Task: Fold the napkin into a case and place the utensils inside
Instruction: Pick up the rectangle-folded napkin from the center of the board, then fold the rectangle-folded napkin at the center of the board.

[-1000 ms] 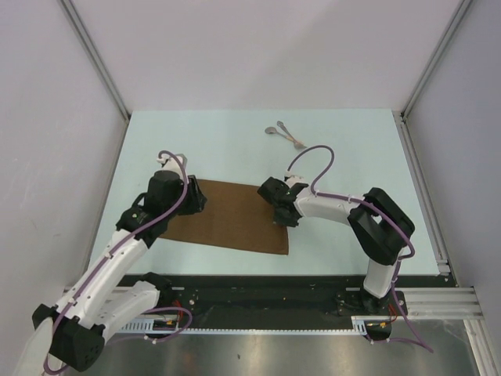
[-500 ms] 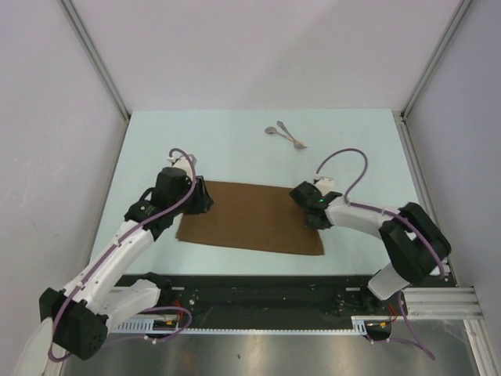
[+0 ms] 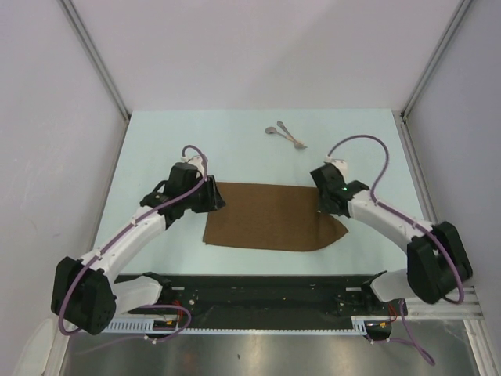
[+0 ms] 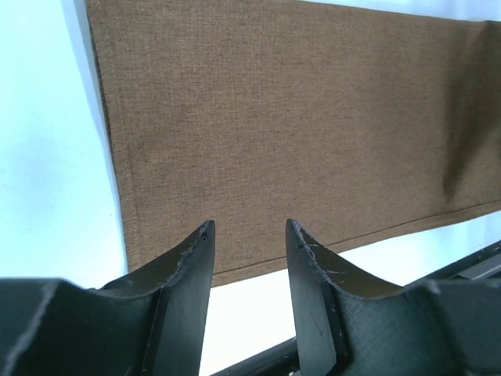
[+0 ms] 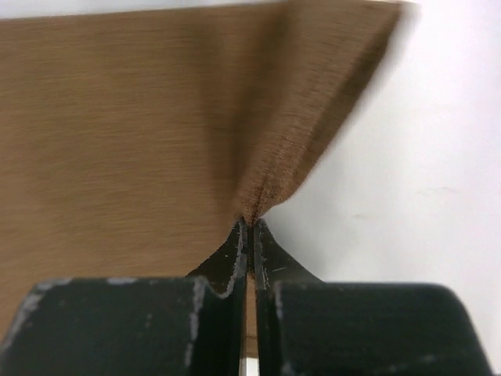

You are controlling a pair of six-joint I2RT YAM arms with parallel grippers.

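Observation:
The brown napkin [image 3: 266, 223] lies as a long flat rectangle across the middle of the table, its right near corner curling up. My right gripper [image 3: 329, 207] is shut on the napkin's right edge; in the right wrist view the cloth [image 5: 117, 117] bunches into the closed tips of the right gripper [image 5: 250, 225]. My left gripper [image 3: 217, 199] hovers open at the napkin's far left corner. In its wrist view the left gripper [image 4: 249, 235] has nothing between its fingers and the napkin [image 4: 274, 133] is flat below. Two silvery utensils [image 3: 286, 135] lie crossed at the far middle. No case is in view.
The pale green table [image 3: 156, 141] is closed in by white walls with metal posts at the left and right. A black strip [image 3: 258, 286] with the arm bases runs along the near edge, close to the napkin's near side.
The right gripper has shut on the napkin's right edge and drawn the whole cloth to the right. The left arm has followed rightward, staying open over the left end.

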